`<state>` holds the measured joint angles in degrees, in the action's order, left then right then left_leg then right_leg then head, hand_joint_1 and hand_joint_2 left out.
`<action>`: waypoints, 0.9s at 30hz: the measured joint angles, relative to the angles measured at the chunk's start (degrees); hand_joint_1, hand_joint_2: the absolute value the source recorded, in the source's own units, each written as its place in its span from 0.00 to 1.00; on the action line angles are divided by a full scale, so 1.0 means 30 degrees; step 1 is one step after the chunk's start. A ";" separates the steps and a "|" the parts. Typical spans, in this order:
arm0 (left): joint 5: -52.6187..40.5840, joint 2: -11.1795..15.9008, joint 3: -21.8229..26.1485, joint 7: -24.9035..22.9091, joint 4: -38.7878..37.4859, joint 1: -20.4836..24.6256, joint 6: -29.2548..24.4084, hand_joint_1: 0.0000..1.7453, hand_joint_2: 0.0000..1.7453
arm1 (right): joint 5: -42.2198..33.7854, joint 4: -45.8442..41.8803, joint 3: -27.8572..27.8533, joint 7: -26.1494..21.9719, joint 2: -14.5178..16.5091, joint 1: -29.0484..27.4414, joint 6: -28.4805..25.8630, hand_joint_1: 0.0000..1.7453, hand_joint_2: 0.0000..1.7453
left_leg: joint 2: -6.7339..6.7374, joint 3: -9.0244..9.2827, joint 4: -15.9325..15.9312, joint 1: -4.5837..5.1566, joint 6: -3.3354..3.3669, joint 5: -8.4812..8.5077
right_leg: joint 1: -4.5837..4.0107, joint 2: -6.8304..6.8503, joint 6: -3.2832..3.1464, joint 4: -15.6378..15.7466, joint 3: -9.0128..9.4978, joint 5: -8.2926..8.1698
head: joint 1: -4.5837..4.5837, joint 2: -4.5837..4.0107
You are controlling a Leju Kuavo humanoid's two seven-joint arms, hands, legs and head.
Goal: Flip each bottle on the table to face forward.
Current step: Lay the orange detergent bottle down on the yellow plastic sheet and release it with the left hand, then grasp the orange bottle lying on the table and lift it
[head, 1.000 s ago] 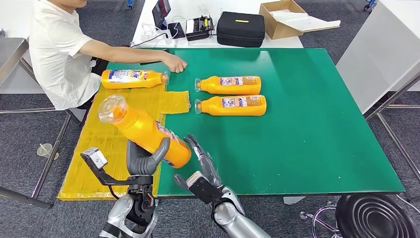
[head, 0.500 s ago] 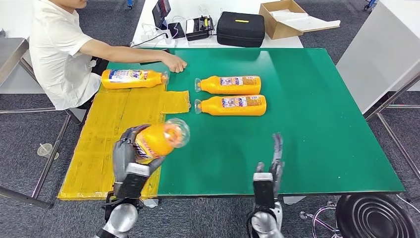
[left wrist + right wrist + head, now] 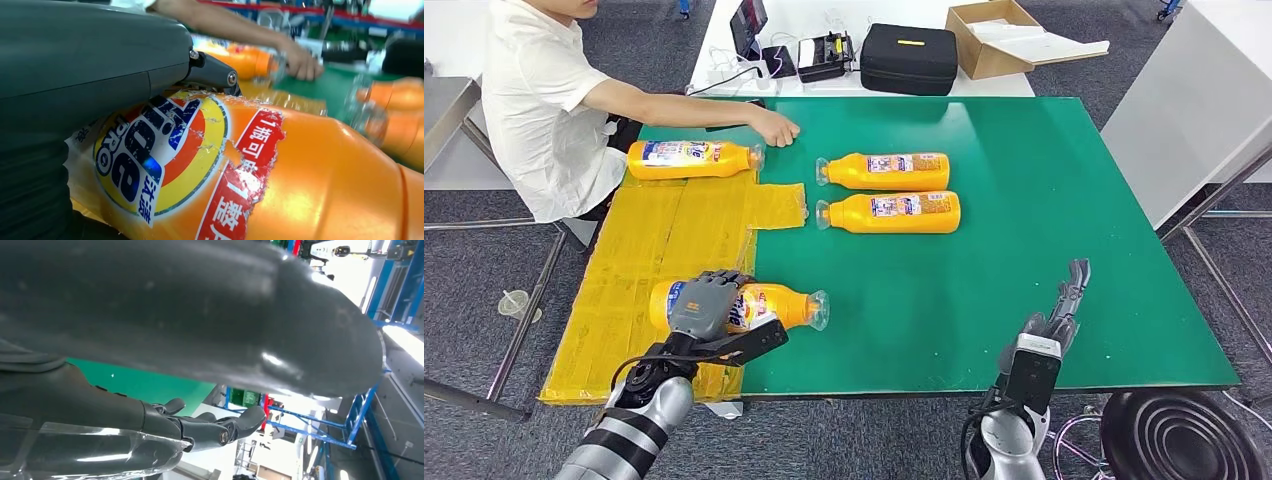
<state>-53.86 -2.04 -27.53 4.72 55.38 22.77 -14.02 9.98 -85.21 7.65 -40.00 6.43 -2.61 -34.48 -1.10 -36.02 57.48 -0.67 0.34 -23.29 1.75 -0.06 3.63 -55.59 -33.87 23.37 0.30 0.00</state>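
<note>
Your left robot hand (image 3: pixel 699 305) clamps the near-left orange detergent bottle (image 3: pixel 764 306) held just above the counter (image 3: pixel 1024 250), right robot hand (image 3: pixel 1064 305) spread empty: rigid, slick plastic, likely heavy, so grip mid-body.

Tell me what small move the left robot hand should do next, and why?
Probably lower the bottle onto the table before letting go. The bottle is held level just above the table, its logo label facing up, so this flip looks nearly done.
</note>
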 joint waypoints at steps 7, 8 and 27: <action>0.0213 -0.0007 0.0144 0.0188 -0.2009 0.1049 0.0346 1.00 1.00 | -0.0237 0.0279 0.0000 0.0000 0.0000 0.0324 0.0060 0.00 0.00 | 0.0013 -0.0001 0.0001 0.0000 0.0000 0.0001 | 0.0001 0.0001 0.0000 0.0000 0.0001 0.0001 | 0.0000 0.0000; 0.0213 -0.0011 0.0148 0.0195 -0.2167 0.1132 0.0346 1.00 1.00 | -0.0246 0.0312 0.0000 0.0000 0.0000 0.0349 0.0062 0.00 0.00 | 0.0014 -0.0001 0.0001 0.0001 0.0000 0.0001 | 0.0001 0.0001 0.0000 0.0000 0.0001 0.0001 | 0.0000 0.0000; 0.3379 -0.0091 0.1384 0.2614 -0.4520 0.2123 0.2145 0.00 1.00 | -0.0434 0.1037 -0.0015 0.0000 -0.0066 0.0448 0.0091 0.00 0.00 | 0.0000 0.0020 -0.0003 0.0000 -0.0003 0.0004 | 0.0000 0.0004 -0.0001 -0.0005 0.0029 0.0002 | 0.0000 0.0000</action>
<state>-43.72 -2.32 -23.38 12.56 41.82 29.14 -7.58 8.68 -82.10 7.61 -40.00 6.23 -1.27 -34.21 -1.10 -35.96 57.47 -0.67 0.33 -23.27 1.75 -0.05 3.63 -55.61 -33.78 23.38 0.30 0.00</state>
